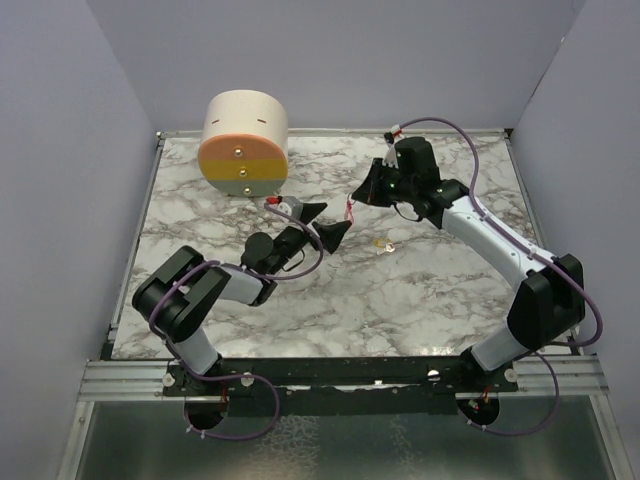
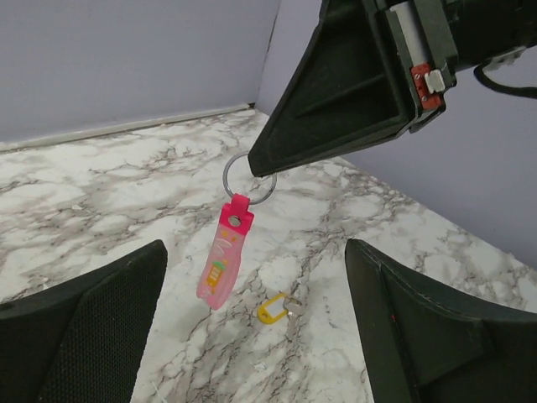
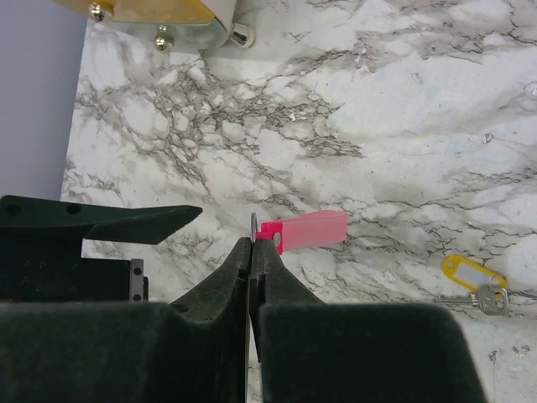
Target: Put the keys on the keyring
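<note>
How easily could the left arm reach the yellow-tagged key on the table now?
Probably yes. The left gripper is open and the key lies bare on the marble table ahead; only the pink keyring hanging from the right gripper is close.

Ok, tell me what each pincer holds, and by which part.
Right pincer: shut on the keyring, pinching its metal ring; the rest hangs below. Left pincer: open, holding nothing.
</note>
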Controlling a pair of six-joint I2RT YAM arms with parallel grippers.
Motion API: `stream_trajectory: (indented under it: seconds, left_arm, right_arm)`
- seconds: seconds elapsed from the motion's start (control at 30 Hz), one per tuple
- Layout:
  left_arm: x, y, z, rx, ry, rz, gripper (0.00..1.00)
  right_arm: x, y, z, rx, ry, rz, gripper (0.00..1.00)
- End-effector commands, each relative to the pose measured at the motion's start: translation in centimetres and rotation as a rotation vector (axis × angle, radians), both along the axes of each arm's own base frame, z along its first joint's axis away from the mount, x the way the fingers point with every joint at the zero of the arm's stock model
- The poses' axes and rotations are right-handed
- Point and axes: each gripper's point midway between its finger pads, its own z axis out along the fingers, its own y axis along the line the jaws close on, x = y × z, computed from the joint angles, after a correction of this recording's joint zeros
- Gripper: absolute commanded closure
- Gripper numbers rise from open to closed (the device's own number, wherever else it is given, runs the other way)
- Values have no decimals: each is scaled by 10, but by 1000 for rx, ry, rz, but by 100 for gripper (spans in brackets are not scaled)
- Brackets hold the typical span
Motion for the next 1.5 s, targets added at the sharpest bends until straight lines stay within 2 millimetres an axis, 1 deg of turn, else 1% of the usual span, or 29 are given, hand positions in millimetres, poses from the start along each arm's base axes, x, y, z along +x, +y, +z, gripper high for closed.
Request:
stream_trajectory:
  seconds: [0.0,0.07,0.17,0.23,0.27,0.3,0.37,0.43,0.57,0.83,1.07,1.13,1.2,1.27,1.3,1.37,1.47]
  left_arm:
    - [9,0,-5,103,-63,133,12]
    - [13,-3,-9,165,-93,202,11]
    - [23,-2,-10,217,-128,301,12]
    - [30,2,-6,225,-139,358,14]
    - [35,3,-12,245,-135,384,16]
    - [38,5,-13,250,-139,407,18]
    - [44,7,-12,256,-160,444,23]
    - [50,10,-12,258,-165,483,26]
    - [56,4,-18,291,-187,490,27]
    - [48,-10,-16,269,-234,460,28]
    - [42,-13,-7,235,-270,450,28]
    - [40,-15,-4,232,-282,441,29]
    - [39,-17,-3,228,-294,432,33]
    - [37,-18,-2,221,-304,424,45]
    - [36,-19,-1,218,-310,421,52]
    - [35,-21,-1,220,-321,411,63]
    - [32,-23,-3,223,-330,391,67]
  right_arm:
    - [-1,3,25,50,-65,28,99]
    - [-3,4,27,54,-66,33,99]
    - [-5,4,29,57,-64,36,99]
    - [-6,4,29,60,-60,37,99]
    - [-7,4,30,61,-58,37,99]
    - [-8,3,30,63,-57,39,99]
    - [-10,4,30,68,-53,44,99]
    - [-11,5,29,73,-49,49,99]
    - [-15,5,25,79,-34,60,99]
    - [-18,5,20,70,-24,66,99]
    - [-20,4,13,57,-11,72,99]
    - [-21,3,12,55,-8,73,99]
    - [-22,3,11,53,-5,77,99]
    - [-22,3,11,49,-4,81,99]
    - [-22,3,11,47,-4,83,99]
    - [-23,2,10,40,-4,88,99]
    - [-24,2,10,30,-2,94,99]
